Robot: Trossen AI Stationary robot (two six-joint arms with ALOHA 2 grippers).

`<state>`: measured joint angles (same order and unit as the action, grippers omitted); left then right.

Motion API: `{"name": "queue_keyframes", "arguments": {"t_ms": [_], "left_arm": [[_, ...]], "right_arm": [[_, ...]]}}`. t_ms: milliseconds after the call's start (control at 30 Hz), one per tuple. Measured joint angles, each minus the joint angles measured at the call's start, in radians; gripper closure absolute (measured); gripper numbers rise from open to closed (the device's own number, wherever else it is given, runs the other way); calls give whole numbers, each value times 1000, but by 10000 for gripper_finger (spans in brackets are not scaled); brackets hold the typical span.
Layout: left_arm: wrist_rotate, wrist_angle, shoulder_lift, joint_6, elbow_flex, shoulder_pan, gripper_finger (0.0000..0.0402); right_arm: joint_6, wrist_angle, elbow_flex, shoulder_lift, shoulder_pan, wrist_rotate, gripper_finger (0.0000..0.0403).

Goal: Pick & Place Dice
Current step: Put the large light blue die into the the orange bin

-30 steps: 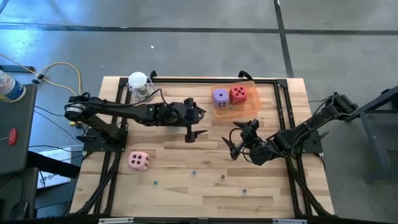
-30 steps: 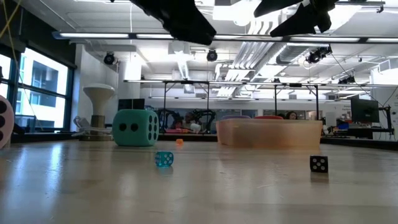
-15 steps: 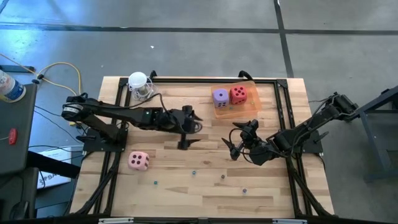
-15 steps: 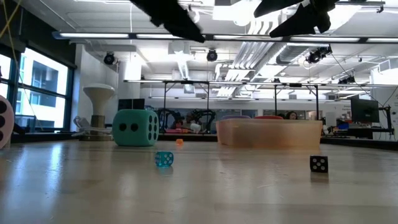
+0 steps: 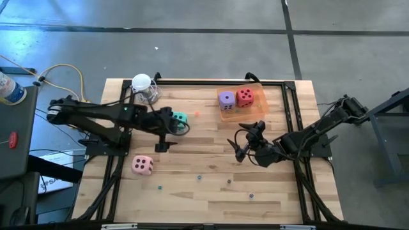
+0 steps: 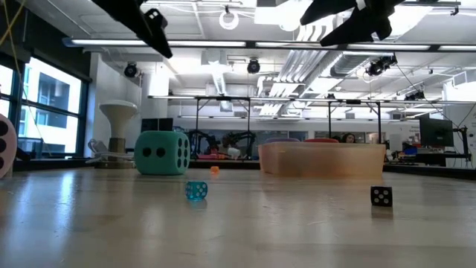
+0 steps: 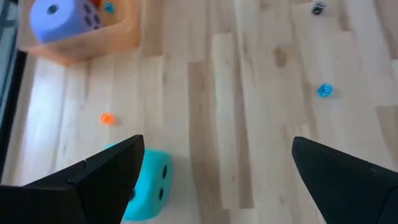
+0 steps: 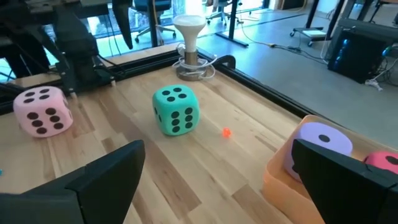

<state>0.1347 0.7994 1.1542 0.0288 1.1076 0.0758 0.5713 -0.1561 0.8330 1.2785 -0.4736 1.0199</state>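
While both arms hang above the wooden table (image 5: pixel 211 172), none of the four large dice is held. Seen from above, the left gripper (image 5: pixel 167 131) sits left of centre with its fingers spread wide and nothing between them; the teal die (image 5: pixel 181 118) lies just beside it on the far side, partly covered by the arm. The left wrist view shows only part of this die (image 7: pixel 146 185), cut off by one dark finger (image 7: pixel 93 174) and the picture's edge. The right gripper (image 5: pixel 246 142) waits right of centre, likewise wide open and empty.

The pink die (image 5: pixel 142 165) rests alone near the left front of the table, well apart from both grippers. The purple die (image 5: pixel 226 99) and the red die (image 5: pixel 245 97) sit side by side in the orange tray (image 5: pixel 257 110) at the far right. In the right wrist view the red die (image 8: pixel 382 163) is cut off at the frame edge, and the tray wall (image 8: pixel 283 180) hides the lower part of the purple die (image 8: pixel 320 144).

From table height the teal die (image 6: pixel 161 152) stands clear, while the pink die (image 6: pixel 6 145) is only a sliver at the left edge; the dice in the tray (image 6: pixel 321 158) are barely discernible behind its translucent wall. Small dice (image 5: pixel 199 177) are scattered over the near half of the table; their shapes are too small to resolve from above. A white lamp-like stand (image 5: pixel 142 84) occupies the far left corner.
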Motion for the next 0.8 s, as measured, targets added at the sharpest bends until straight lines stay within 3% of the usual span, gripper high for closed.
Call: {"name": "queue_keyframes", "arguments": {"t_ms": [167,400,633,800], "left_arm": [[2,-41,-63,44,-73,-55,2],[-8,-223,-153,69,-202,-159,2],[-104,-279,-161,80,-287,-232,2],[-231,-294,-161,212,-292,-273,2]], "right_arm": [[0,6,0,0,4,-4,5],[0,6,0,0,3,-29,5],[0,6,0,0,3,-30,5],[0,6,0,0,3,-25,5]]}}
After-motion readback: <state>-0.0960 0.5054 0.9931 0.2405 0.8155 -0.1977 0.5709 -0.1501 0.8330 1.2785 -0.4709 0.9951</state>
